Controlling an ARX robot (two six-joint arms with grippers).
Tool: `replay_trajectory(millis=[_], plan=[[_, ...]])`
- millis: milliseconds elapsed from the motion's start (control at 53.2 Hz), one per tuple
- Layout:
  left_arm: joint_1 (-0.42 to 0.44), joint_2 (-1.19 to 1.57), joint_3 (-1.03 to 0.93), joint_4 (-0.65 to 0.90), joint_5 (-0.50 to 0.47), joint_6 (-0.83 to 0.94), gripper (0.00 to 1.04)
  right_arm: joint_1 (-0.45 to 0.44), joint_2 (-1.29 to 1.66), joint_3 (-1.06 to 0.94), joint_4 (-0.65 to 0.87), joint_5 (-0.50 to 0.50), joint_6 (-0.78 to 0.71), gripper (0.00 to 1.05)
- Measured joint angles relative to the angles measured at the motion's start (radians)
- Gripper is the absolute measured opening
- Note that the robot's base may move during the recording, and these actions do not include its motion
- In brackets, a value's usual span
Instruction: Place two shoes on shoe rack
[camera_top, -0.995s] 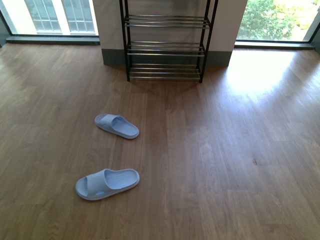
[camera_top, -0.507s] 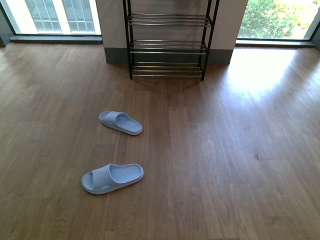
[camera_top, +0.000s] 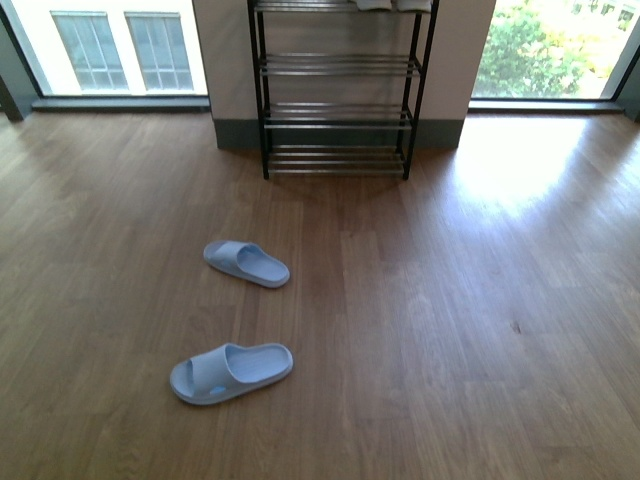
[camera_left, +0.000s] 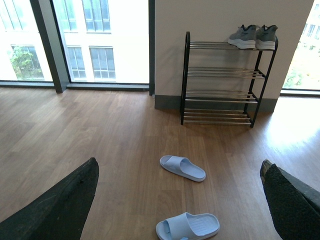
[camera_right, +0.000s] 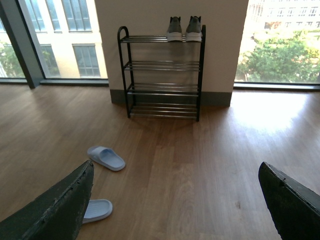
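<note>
In the front view, the rack (camera_top: 335, 112) sits lower in the frame than a second ago. Its top tier now just shows at the upper edge, with the white soles of the shoes (camera_top: 392, 4) on it. The two slippers (camera_top: 246, 263) on the floor (camera_top: 450, 300) have slid only slightly in the picture, so it is probably the camera that has moved, lifting or drawing back. Neither arm is in sight.

In the left wrist view, both shoes (camera_left: 252, 36) stand side by side at one end of the top tier. The left fingers (camera_left: 60, 205) are spread wide and hold nothing.

In the right wrist view, the shoes (camera_right: 184, 28) show in the same place, upright and slightly apart. The right fingers (camera_right: 55, 207) also gape empty, well apart from the rack.

The task looks done.
</note>
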Motion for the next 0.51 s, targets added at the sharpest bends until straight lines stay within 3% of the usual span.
replay_trajectory(millis=[507], plan=[[0.001,0.0,0.0,0.0,-0.005,-0.001,0.95,0.001,0.001,0.0,0.0,-0.005,0.0,0.96]])
